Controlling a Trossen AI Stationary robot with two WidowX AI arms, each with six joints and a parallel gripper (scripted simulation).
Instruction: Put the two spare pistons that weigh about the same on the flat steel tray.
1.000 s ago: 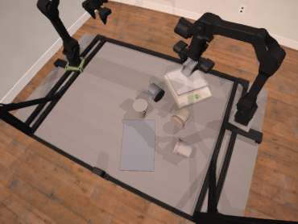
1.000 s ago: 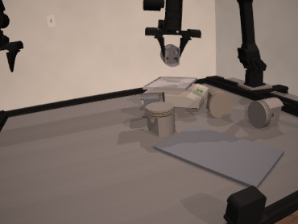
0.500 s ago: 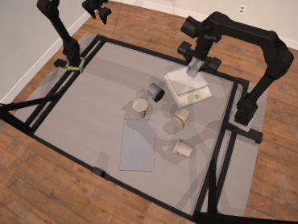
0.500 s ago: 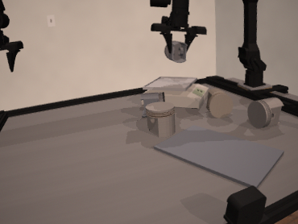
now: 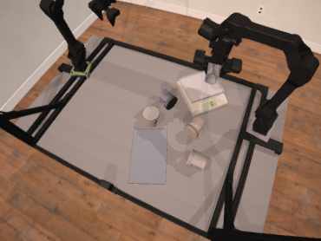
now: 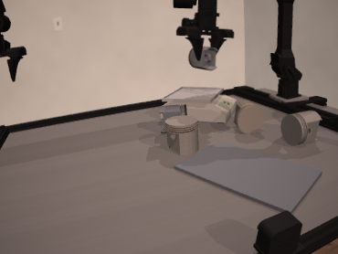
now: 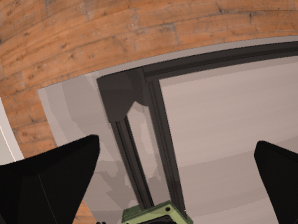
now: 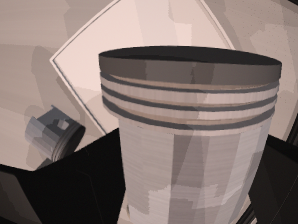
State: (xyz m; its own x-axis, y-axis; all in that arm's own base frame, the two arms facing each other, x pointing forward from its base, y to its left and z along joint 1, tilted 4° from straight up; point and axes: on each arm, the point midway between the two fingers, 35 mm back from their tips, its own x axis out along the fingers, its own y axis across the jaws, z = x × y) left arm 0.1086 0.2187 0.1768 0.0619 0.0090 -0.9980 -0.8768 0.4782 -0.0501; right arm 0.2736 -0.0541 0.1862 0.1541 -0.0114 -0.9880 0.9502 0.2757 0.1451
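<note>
Reads to me as a robot work cell in a plain room; lab or workshop, I cannot tell which. Bench [image 5: 100, 130] [image 6: 91, 183] framed in black rails [image 5: 65, 166] [image 6: 87, 116], one arm base at upper left of my top view, another at right. Digital scale [image 5: 197, 97] [image 6: 207, 111] toward upper right there. Wood plank floor [image 5: 43, 191] [image 7: 50, 40] around it, pale wall [image 5: 295, 22] [image 6: 114, 55] with an outlet [image 5: 260, 9] [image 6: 58, 24].

From above, the gray table [image 5: 87, 126] [image 6: 91, 183] holds a flat tray [image 5: 148, 157] [image 6: 251, 174] near its middle. Four pistons and a scale [image 5: 193, 104] [image 6: 207, 113] lie between twelve and three o'clock of it.
</note>
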